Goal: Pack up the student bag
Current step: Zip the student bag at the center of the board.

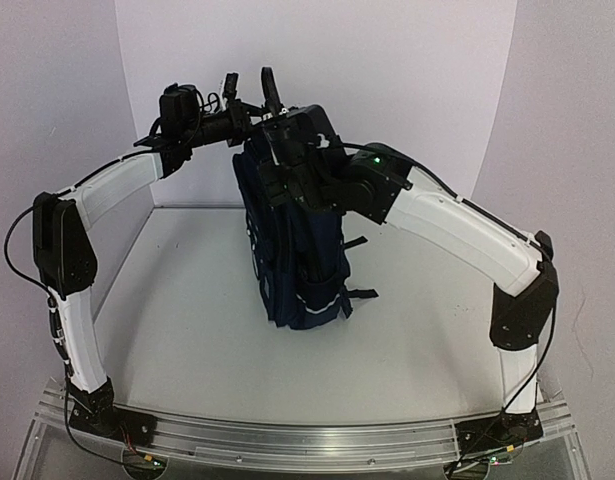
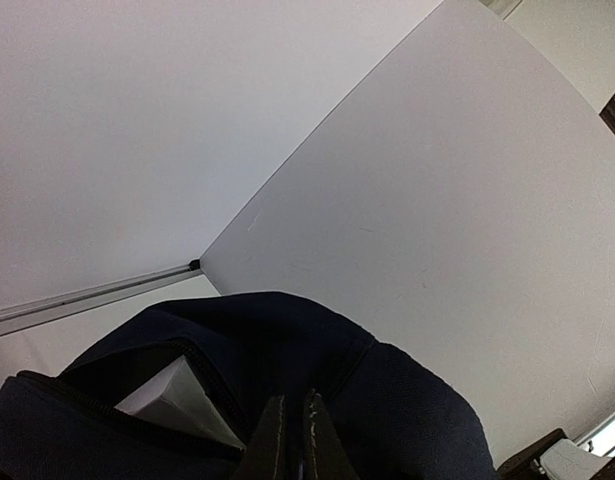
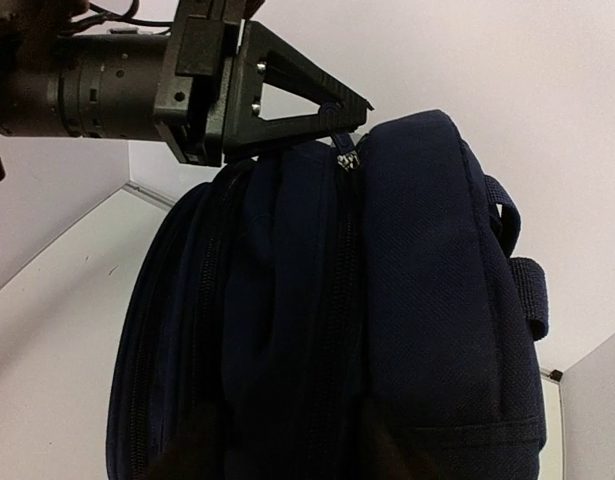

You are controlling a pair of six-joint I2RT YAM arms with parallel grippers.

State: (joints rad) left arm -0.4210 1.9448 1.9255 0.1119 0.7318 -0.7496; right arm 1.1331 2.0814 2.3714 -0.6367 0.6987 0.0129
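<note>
The student bag (image 1: pixel 297 250), dark navy, stands upright in the middle of the table. My left gripper (image 1: pixel 277 120) reaches in from the left and is shut at the bag's very top; the right wrist view shows its tips (image 3: pixel 347 118) pinching at the silver zip pull (image 3: pixel 344 150). In the left wrist view the shut fingers (image 2: pixel 270 440) press into navy fabric (image 2: pixel 407 400), and something white (image 2: pixel 177 400) shows inside an open zip. My right gripper (image 1: pixel 302 185) is against the bag's upper right side. Its dark fingers straddle the bag's folds (image 3: pixel 287 440), too dim to judge.
White walls close the table (image 1: pixel 187 320) at the back and both sides. Black straps (image 1: pixel 359 243) stick out on the bag's right. An aluminium rail (image 1: pixel 307 440) with both arm bases runs along the near edge.
</note>
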